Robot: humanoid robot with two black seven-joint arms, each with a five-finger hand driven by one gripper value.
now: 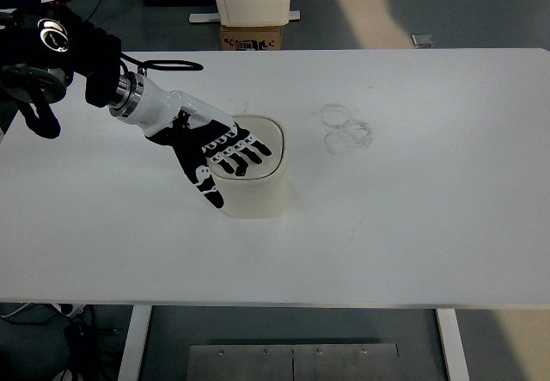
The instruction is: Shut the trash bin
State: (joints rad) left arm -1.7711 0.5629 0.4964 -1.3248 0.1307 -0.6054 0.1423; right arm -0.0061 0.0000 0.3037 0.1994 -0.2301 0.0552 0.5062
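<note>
The left robot hand [219,153] lay palm-down with its fingers [249,149] spread flat across the top of the trash bin [249,175], gripping nothing, the thumb hanging over the bin's left front corner. The right robot hand was out of sight. The bin stood upright on the white bench [412,218], and its lid [258,127] looked level and seated, with no opening visible beneath it. Just right of the bin, a few faint ring marks [345,128] stained the bench; beyond the bench's far edge behind the bin sat a cardboard box [251,37]. To finish the step well, I judged the press should go straight down through the flat fingers, evenly and gently, so the light bin would neither tip nor slide, and the hand should then lift vertically without dragging the lid
</note>
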